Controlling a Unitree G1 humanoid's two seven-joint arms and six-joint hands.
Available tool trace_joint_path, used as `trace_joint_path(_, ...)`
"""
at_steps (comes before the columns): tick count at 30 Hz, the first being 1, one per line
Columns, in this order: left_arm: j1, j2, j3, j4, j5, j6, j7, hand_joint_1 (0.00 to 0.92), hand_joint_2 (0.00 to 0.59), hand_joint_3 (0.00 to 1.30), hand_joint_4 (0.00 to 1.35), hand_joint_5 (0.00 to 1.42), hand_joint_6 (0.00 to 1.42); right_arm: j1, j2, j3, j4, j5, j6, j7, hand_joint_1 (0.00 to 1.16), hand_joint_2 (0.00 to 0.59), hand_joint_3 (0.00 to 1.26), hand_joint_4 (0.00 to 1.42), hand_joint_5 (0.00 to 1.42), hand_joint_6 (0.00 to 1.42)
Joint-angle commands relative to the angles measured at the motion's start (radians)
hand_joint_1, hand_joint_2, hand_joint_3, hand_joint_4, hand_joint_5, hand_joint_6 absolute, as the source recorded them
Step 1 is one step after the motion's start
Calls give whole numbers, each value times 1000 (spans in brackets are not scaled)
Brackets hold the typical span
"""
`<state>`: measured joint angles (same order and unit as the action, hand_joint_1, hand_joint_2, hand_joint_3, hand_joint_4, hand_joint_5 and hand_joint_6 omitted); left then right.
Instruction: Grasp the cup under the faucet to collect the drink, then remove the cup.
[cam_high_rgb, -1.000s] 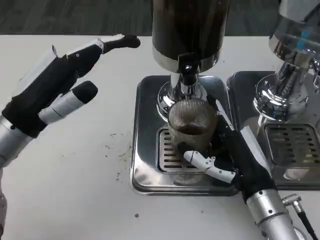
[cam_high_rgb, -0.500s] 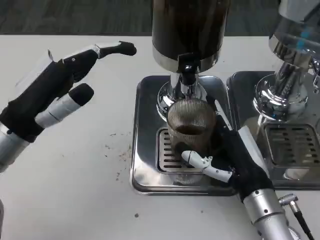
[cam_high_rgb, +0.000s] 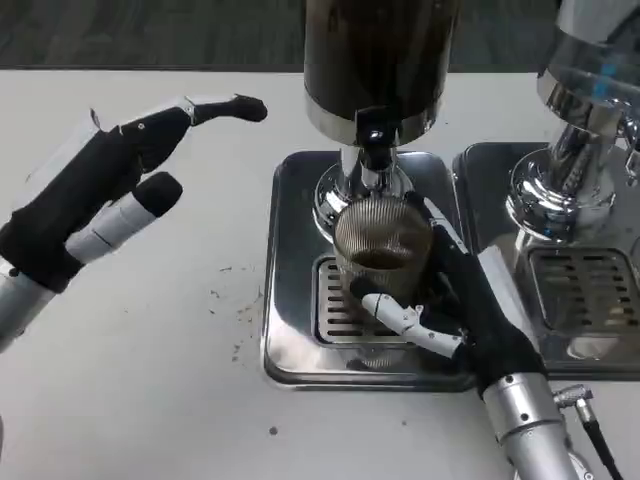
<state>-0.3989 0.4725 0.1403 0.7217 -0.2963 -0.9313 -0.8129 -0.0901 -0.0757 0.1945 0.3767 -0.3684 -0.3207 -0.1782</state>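
Nearest, right hand (cam_high_rgb: 455, 305) closing around ribbed glass cup (cam_high_rgb: 382, 262), upright on drip tray (cam_high_rgb: 290, 330), dark drink inside. Directly above and just beyond, faucet (cam_high_rgb: 375, 150) under dark dispenser (cam_high_rgb: 380, 55): likely blocks lifting, so draw nearward. Far left, left hand (cam_high_rgb: 110, 180) holding nothing, fingers extended. Right, second dispenser (cam_high_rgb: 585, 140).

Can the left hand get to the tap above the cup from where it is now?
Probably yes. The left hand is open above bare table, and nothing lies between it and the tap. The right hand is closing around the cup from the other side.
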Motion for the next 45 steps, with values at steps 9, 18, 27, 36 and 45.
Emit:
trace_joint_path(9, 29, 20, 9, -27, 19, 13, 20, 0, 123, 339, 234, 153, 91, 30, 22, 35, 7, -61, 28, -105, 666, 223, 248, 318, 360, 467)
trace_joint_path(18, 38, 21, 14, -33, 21, 20, 21, 0, 130, 339, 237, 153, 92, 28, 45, 52, 49, -89, -12, -201, 667, 229, 296, 380, 445, 603)
trace_joint_path(27, 42, 19, 12, -34, 23, 25, 20, 0, 143, 334, 238, 163, 100, 27, 50, 59, 69, -97, -37, -258, 655, 217, 330, 438, 527, 721)
trace_joint_path(36, 34, 14, 10, -24, 28, 27, 17, 0, 157, 327, 238, 164, 106, 30, 46, 58, 75, -113, -61, -303, 654, 217, 354, 461, 558, 776)
trace_joint_path(45, 29, 9, 5, -14, 31, 27, 14, 0, 162, 326, 238, 164, 108, 42, 42, 60, 72, -135, -75, -345, 654, 221, 369, 481, 578, 798)
